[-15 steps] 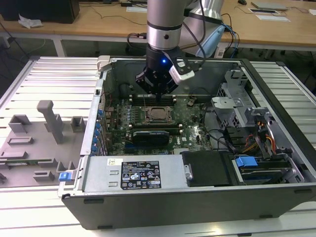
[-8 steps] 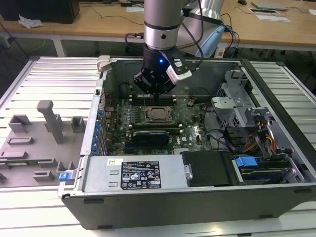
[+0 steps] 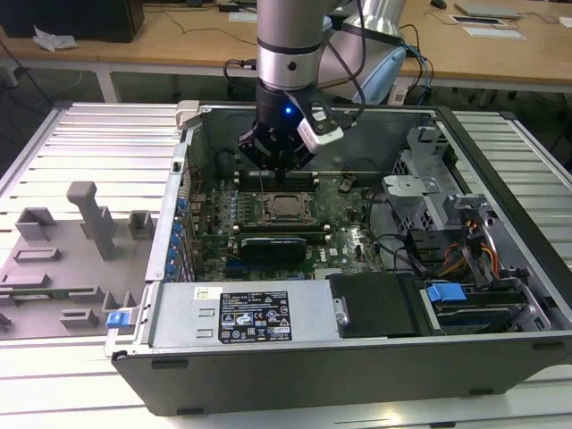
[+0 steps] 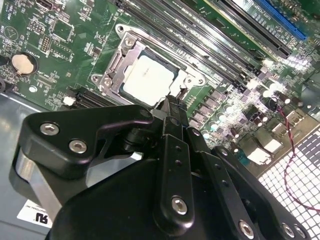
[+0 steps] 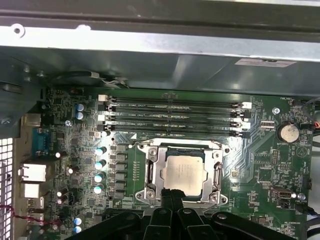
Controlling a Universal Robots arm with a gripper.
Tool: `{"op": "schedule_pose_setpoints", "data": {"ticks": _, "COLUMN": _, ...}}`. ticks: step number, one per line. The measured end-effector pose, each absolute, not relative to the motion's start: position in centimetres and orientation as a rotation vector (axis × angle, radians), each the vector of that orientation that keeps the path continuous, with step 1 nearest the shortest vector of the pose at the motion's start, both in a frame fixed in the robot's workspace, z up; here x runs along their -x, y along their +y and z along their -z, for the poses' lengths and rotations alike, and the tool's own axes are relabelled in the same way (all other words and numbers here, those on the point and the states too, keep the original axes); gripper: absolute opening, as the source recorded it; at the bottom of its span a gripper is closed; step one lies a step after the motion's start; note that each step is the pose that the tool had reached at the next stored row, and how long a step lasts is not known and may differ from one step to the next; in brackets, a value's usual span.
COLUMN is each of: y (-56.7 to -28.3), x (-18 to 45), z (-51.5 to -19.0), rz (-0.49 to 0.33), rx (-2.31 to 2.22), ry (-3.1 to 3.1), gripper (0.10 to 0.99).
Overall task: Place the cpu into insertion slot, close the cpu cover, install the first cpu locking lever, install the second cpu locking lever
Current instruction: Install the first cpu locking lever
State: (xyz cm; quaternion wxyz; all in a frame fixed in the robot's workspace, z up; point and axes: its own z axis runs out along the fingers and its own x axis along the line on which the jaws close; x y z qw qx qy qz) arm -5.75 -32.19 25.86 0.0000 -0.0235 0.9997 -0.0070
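Apparently at the locking-lever step, the gripper is hovering, fingers pressed together, just beside the cpu lying in its insertion slot under the lowered cpu cover, likely needing a precise lever push.

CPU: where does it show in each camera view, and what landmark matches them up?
Exterior view: cpu in the socket mid-board, just in front of the hand.
First wrist view: cpu between the hand and the memory slots.
Second wrist view: cpu just past the hand's tip.
Shared landmark: the memory slots beside the socket.
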Motion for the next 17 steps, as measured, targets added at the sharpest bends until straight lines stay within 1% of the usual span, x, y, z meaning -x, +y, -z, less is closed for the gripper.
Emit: {"op": "schedule_pose_setpoints", "data": {"ticks": 17, "y": -32.0, "x": 7.8, "z": -25.9, "rz": 0.022, "rx": 0.074, "ry": 3.139, "gripper": 0.106}}
